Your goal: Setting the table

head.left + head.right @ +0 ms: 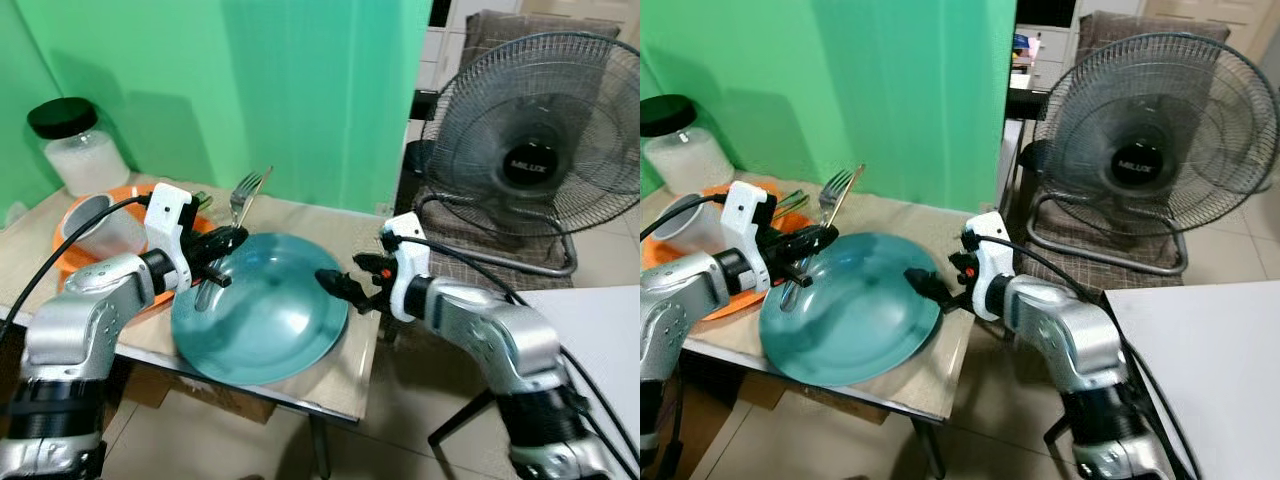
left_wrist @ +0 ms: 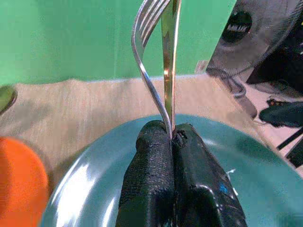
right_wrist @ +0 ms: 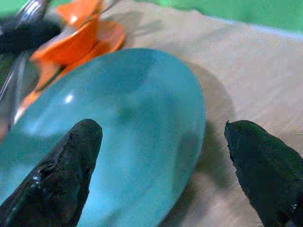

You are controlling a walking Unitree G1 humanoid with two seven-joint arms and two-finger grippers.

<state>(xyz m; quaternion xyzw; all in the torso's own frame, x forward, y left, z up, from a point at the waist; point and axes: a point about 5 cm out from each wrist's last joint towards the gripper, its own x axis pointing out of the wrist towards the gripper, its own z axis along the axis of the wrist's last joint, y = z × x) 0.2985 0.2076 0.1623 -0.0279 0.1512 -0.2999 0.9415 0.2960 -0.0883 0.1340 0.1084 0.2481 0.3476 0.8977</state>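
Observation:
A round teal plate (image 1: pixel 260 320) lies on the small table (image 1: pixel 335 375). My left gripper (image 1: pixel 230 240) hovers over the plate's far left rim, shut on a silver fork (image 1: pixel 247 188). The fork's tines point up and away, and its handle hangs down over the plate. In the left wrist view the fingertips (image 2: pixel 156 142) pinch the fork (image 2: pixel 151 71) together with a flat metal strip beside it; what the strip is I cannot tell. My right gripper (image 1: pixel 340 285) is open at the plate's right rim, its fingers (image 3: pixel 66 165) spread wide on either side of the rim.
An orange plate (image 1: pixel 62 245) with a white cup (image 1: pixel 100 225) sits at the table's left, behind my left arm. A black-lidded jar (image 1: pixel 75 145) stands at the back left. A large standing fan (image 1: pixel 535 150) and a chair are close on the right. A green wall rises behind.

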